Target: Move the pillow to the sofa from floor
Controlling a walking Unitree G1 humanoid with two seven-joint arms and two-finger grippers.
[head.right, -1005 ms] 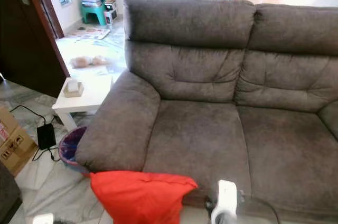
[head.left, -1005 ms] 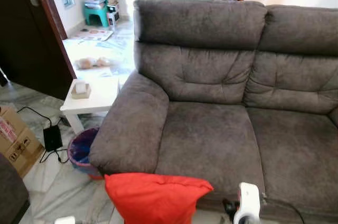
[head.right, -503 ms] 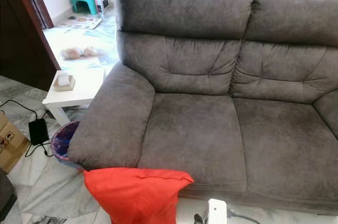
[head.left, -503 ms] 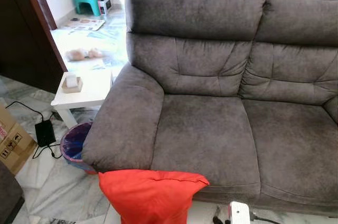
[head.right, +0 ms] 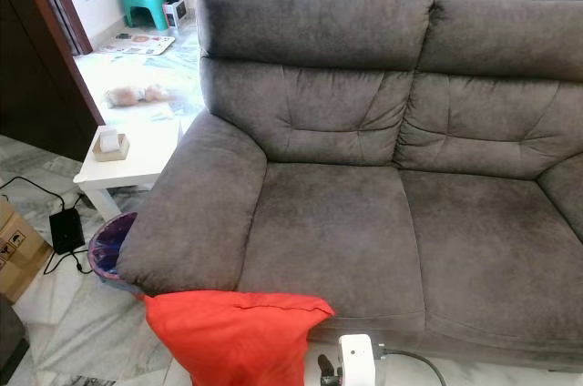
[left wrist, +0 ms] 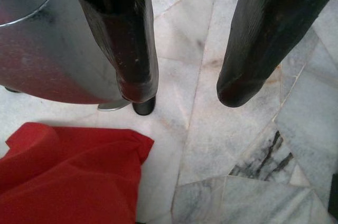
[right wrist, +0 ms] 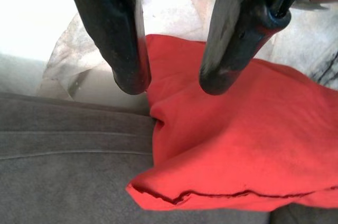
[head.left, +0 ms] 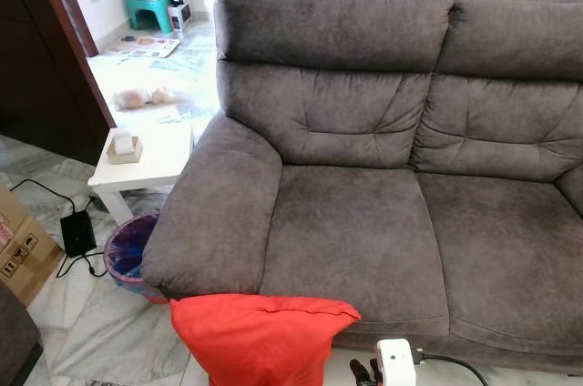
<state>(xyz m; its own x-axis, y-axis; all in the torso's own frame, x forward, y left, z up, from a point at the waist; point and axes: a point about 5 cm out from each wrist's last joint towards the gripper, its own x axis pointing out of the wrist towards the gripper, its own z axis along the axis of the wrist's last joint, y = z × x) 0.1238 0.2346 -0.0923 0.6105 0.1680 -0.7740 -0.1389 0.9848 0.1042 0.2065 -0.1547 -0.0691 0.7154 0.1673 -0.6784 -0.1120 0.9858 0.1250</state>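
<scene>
A red pillow (head.left: 264, 339) leans against the grey sofa (head.left: 364, 222) front; left pincer (left wrist: 185, 89) and right pincer (right wrist: 169, 84) hang released beside it.

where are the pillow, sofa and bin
pillow (head.left: 264, 339), left eye view, middle of its red cover
sofa (head.left: 351, 231), left eye view, left seat cushion
bin (head.left: 127, 254), left eye view, its blue liner by the armrest

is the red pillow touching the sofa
Touching. In the right wrist view the red pillow lies against the sofa's front edge, with no gap between them.
</scene>
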